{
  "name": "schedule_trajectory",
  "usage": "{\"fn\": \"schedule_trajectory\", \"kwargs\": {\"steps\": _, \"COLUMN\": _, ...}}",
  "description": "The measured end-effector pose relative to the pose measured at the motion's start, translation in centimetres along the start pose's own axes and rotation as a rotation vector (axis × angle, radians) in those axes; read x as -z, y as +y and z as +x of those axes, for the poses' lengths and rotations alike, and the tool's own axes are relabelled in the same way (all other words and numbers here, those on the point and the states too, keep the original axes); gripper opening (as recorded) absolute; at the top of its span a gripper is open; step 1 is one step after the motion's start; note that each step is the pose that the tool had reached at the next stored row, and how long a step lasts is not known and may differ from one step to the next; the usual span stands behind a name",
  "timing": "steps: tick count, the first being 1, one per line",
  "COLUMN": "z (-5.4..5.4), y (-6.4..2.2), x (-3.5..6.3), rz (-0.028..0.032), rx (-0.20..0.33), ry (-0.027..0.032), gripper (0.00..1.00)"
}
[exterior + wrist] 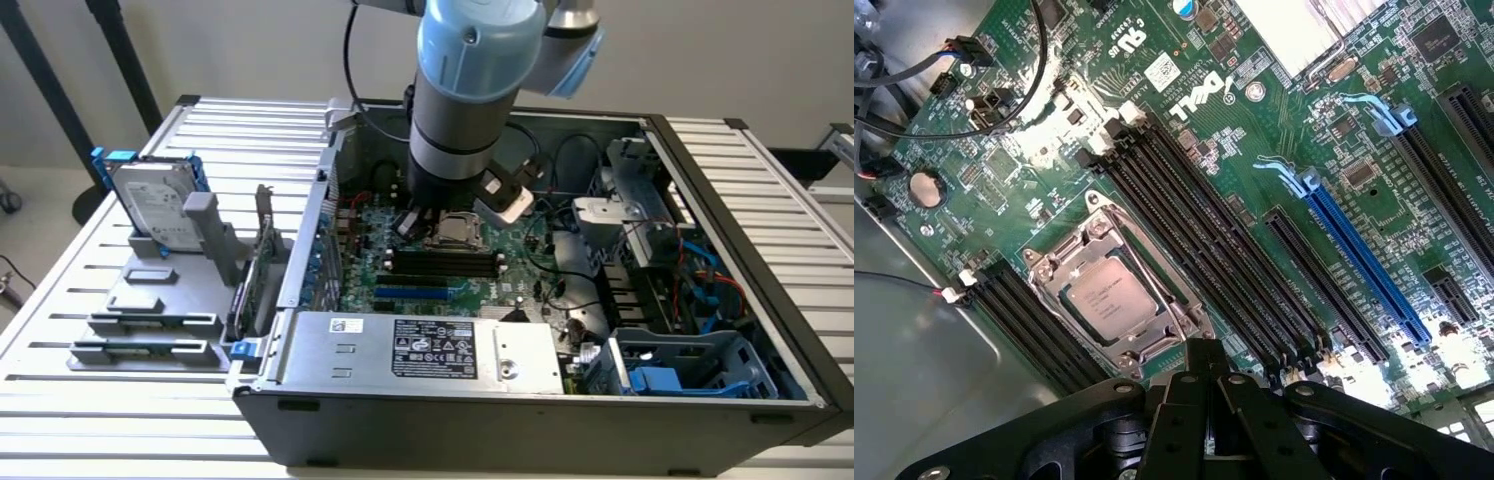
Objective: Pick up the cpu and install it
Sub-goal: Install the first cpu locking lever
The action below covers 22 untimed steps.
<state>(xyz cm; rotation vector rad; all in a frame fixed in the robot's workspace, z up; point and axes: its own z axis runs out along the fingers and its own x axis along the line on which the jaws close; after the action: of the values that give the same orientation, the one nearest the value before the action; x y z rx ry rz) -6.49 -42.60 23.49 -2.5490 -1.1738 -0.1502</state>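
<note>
Wrist view: cpu (1112,297) lay seated in the motherboard socket (1116,292). Claw (1204,375), shut and empty, hung just beside the socket. Judged step: install essentially done; socket frame apparently needs latching.

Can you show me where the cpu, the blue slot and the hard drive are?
cpu (1106,298): wrist view, middle of its silvery top.
blue slot (1364,262): wrist view, mid-length.
hard drive (150,205): exterior view, its silver face.
</note>
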Motion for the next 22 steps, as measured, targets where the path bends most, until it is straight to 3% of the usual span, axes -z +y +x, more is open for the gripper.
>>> {"fn": "schedule_trajectory", "kwargs": {"steps": 22, "z": -0.6, "y": -0.70, "x": -2.22, "rz": -0.0008, "rx": -0.003, "ry": 0.0008, "gripper": 0.11}}
